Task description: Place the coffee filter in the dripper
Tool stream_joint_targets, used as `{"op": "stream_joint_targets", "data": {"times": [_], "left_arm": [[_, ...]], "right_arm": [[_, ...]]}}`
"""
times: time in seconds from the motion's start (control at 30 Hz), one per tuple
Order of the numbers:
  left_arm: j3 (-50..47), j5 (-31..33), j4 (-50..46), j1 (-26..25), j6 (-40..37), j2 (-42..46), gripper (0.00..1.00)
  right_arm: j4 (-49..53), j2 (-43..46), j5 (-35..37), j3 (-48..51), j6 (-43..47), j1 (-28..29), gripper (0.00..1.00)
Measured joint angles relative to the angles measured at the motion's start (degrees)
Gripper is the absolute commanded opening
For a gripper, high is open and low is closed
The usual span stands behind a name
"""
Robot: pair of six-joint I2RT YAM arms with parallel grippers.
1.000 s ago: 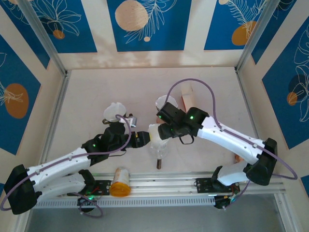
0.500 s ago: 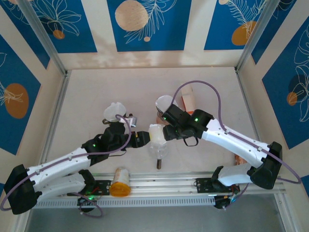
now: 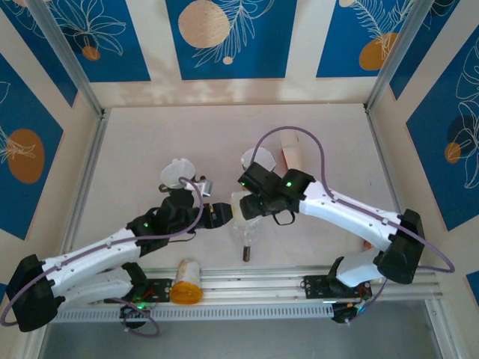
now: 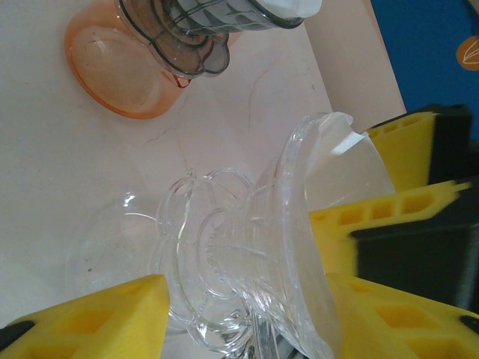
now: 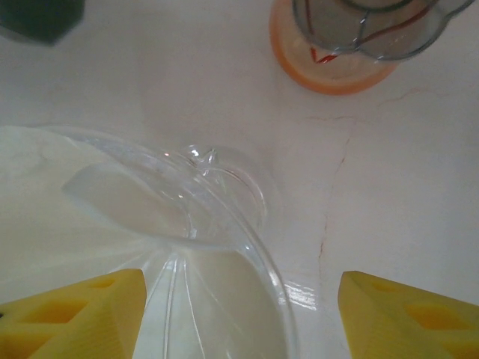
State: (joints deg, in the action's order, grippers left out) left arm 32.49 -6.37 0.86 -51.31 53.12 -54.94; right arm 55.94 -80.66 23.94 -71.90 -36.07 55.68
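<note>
The left gripper (image 4: 247, 288) is clamped on a clear glass dripper (image 4: 224, 247), which stands upright. The right gripper (image 5: 241, 283) hovers at the dripper's mouth, fingers wide apart and holding nothing. The right wrist view looks into the cone, where the white paper filter (image 5: 112, 202) sits. The overhead view shows both arms meeting over the tabletop (image 3: 150, 134).
</note>
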Motion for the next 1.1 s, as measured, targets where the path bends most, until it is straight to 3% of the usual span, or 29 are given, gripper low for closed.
{"op": "stream_joint_targets", "data": {"times": [0.77,1.1], "left_arm": [[0.0,0.0,0.2,0.0,0.6,-0.3,0.56],[0.0,0.0,0.2,0.0,0.6,-0.4,0.57]], "right_arm": [[-1.5,-4.1,0.0,1.5,0.6,0.2,0.69],[-0.1,7.1,4.1,0.6,-0.1,0.0,0.69]]}}
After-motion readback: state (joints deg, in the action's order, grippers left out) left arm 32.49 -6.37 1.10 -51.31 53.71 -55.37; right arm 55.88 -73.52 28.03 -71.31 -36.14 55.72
